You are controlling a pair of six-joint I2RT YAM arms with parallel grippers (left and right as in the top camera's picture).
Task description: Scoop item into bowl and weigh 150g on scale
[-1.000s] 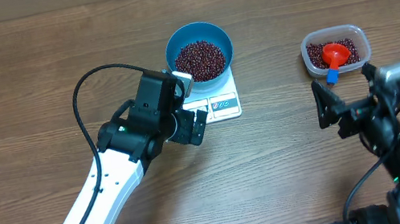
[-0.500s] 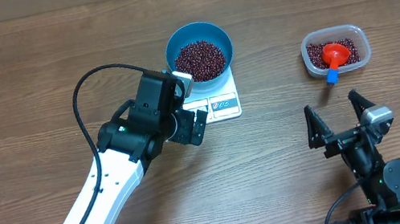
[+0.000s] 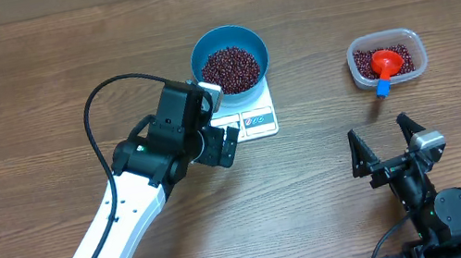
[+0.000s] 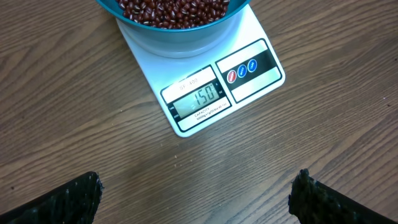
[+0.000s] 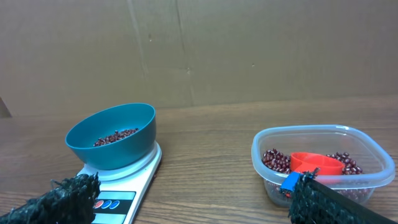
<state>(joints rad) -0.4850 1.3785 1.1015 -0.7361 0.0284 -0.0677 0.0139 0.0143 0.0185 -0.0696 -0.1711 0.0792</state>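
The blue bowl (image 3: pixel 229 58) sits on the white scale (image 3: pixel 257 123), holding a heap of dark red-brown beans (image 3: pixel 231 70). In the left wrist view the scale (image 4: pixel 205 93) shows 150 on its display, below the bowl (image 4: pixel 174 25). My left gripper (image 3: pixel 225 139) hovers open just left of the scale's front, its fingers (image 4: pixel 68 202) wide apart over bare wood. My right gripper (image 3: pixel 388 146) stands open low at the front right, with nothing between its fingers (image 5: pixel 65 199). From the right wrist view I see the bowl (image 5: pixel 112 137) and scale (image 5: pixel 134 180) ahead on the left.
A clear plastic tub (image 3: pixel 386 59) at the right holds more beans and a red scoop (image 3: pixel 384 62) with a blue handle tip. In the right wrist view the tub (image 5: pixel 323 162) is close, ahead on the right. A cardboard wall stands behind the table.
My right arm has drawn back from the tub toward the front edge and lowered. The left arm, bowl and scale have not moved.
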